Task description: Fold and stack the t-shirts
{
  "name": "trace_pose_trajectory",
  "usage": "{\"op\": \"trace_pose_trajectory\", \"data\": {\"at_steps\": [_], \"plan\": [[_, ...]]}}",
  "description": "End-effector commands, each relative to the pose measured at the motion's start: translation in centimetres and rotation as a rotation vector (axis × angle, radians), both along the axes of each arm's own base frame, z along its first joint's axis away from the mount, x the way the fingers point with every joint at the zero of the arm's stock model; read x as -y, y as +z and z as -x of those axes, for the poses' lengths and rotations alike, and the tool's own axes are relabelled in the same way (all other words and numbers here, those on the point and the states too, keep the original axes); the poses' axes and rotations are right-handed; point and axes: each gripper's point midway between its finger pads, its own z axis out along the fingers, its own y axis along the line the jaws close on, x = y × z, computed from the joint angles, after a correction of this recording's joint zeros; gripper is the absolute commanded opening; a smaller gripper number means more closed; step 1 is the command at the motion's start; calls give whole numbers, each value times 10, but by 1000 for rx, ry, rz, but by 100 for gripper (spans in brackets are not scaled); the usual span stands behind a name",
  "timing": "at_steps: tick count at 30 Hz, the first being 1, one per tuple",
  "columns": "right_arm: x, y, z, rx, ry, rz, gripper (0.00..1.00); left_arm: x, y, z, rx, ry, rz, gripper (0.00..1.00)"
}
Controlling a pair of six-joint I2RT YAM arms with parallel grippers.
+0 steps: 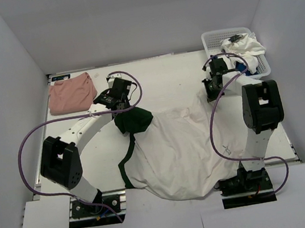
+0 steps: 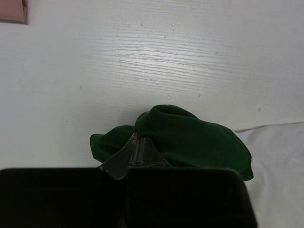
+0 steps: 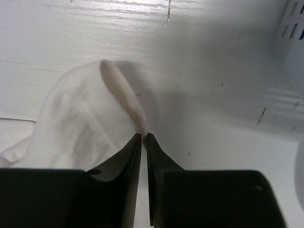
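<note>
A white tee with dark green sleeves [image 1: 175, 150] lies rumpled across the middle of the table [image 1: 175, 76]. The left gripper [image 2: 137, 138] has its jaws pressed together, pinching the bunched green sleeve [image 2: 190, 137]. The right gripper [image 3: 143, 137] has its jaws nearly meeting on a soft white fold. This looks like spreading the shirt before folding; next, both held points need drawing apart until taut.

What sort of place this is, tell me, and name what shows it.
Probably a robot lab test cell, not a home: a white table boxed in by blank white walls, the left arm and right arm bolted at its near edge, a t-shirt spread between them.
</note>
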Motion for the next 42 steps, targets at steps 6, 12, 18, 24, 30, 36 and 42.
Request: {"op": "trace_pose_trajectory", "data": {"at_steps": [6, 12, 18, 24, 30, 36, 42], "plan": [[-6, 23, -8, 71, 35, -69, 0, -10, 18, -1, 40, 23, -4, 0], [-3, 96, -21, 291, -8, -80, 0, -16, 53, -5, 120, 40, -6, 0], [-4, 208, -14, 596, 9, -120, 0, -14, 113, -9, 274, 8, 57, 0], [7, 325, -8, 895, -61, -136, 0, -34, 201, -13, 481, 43, 28, 0], [15, 445, -27, 1146, -100, -135, 0, -63, 354, -25, 811, 138, -66, 0], [32, 506, -65, 1245, -177, -131, 0, -76, 432, -34, 985, 225, -144, 0], [26, 517, -71, 1318, -96, -184, 0, -97, 479, -15, 1107, 280, -214, 0]]}}
